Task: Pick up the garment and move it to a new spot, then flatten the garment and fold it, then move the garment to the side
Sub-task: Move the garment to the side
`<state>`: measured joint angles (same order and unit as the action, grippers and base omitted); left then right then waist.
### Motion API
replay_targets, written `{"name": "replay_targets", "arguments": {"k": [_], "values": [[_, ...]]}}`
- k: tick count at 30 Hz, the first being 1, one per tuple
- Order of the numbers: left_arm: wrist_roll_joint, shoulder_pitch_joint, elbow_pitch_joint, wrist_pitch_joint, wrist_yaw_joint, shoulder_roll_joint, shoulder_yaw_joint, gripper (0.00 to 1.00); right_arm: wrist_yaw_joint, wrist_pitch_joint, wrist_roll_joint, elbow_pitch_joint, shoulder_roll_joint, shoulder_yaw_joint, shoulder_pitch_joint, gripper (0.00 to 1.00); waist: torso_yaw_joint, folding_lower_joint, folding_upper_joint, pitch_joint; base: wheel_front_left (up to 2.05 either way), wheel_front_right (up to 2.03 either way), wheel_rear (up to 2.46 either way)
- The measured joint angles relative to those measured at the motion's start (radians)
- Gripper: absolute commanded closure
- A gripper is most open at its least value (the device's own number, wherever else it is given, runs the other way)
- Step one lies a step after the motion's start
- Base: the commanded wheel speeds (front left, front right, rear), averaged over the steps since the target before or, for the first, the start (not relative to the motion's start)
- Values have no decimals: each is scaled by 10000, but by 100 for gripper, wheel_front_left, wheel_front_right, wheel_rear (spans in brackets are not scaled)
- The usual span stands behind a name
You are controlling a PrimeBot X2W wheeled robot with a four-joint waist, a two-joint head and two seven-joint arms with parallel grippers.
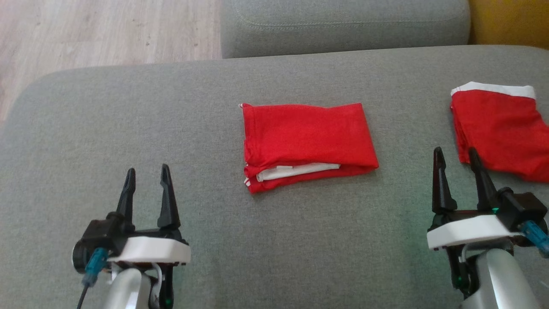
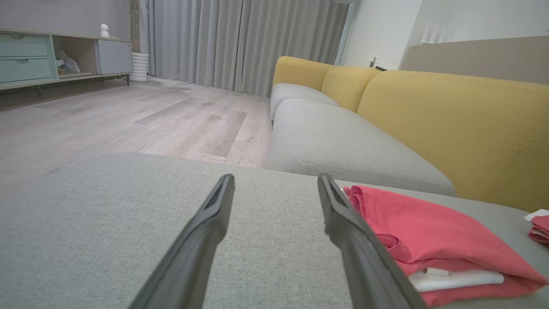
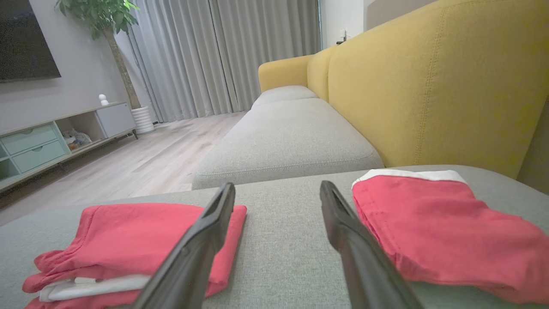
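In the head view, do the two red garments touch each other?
No, a strip of bare grey cushion separates the folded garment from the second garment.

Black fingers [image 1: 167, 197], white plates [image 1: 148, 254], teal plugs [image 1: 96, 262]

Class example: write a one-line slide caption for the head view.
Folded red garment centred on the grey cushion; left gripper and right gripper open either side; second red garment at right.
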<state>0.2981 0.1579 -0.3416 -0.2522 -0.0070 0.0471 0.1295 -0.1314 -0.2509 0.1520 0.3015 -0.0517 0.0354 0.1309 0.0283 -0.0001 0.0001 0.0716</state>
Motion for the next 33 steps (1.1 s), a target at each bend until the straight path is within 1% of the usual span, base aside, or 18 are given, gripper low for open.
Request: {"name": "replay_targets", "arguments": {"k": [11,16,19,22,25,27,33], "values": [[12,-17,142,0,4,-4,13,0,0,0,-98,67,29,52,24,0,-5,0,0,34,0,0,0],[13,12,136,0,-6,-4,155,0,0,0,-127,224,31,17,124,0,93,0,0,244,0,0,0],[13,82,136,0,-8,-4,251,0,0,6,349,683,36,-61,478,0,172,0,0,448,0,0,0],[13,342,109,0,-21,-8,355,0,0,56,155,1174,33,-56,1102,0,300,1,0,720,0,0,0],[13,692,84,0,-25,-12,414,0,0,339,113,1697,29,-203,1865,0,495,2,0,978,0,0,0],[13,881,42,0,-31,-17,443,0,0,734,56,2472,29,-357,2565,0,724,2,0,1190,0,0,0],[109,904,-77,0,-31,-21,625,0,0,1290,109,4358,15,-523,3375,0,1143,2,0,1412,0,0,0]]}}
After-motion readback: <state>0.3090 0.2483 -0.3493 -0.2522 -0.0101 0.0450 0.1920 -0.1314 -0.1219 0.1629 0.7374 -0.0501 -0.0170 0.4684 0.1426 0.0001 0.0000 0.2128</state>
